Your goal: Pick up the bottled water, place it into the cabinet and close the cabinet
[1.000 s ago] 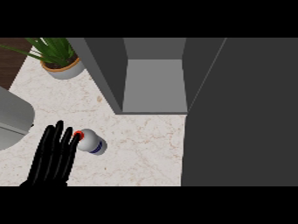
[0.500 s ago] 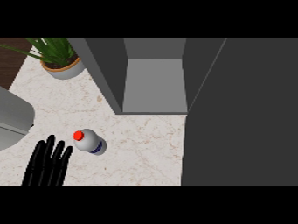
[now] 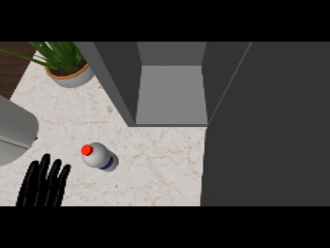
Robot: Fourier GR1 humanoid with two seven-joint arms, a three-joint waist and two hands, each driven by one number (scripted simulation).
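A pale marbled desk (image 3: 160,164) carries the bottled water (image 3: 98,157), upright with its red cap, in front of the open grey cabinet (image 3: 169,92). The left hand (image 3: 44,186) shows at the lower edge, fingers straight and slightly spread, near the bottle without touching it. A potted plant (image 3: 66,65) stands at the far left corner beside dark wooden floor (image 3: 2,70).

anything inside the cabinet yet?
The visible shelf of the open cabinet is bare. The bottled water stands on the counter outside it. The door hides anything further right.
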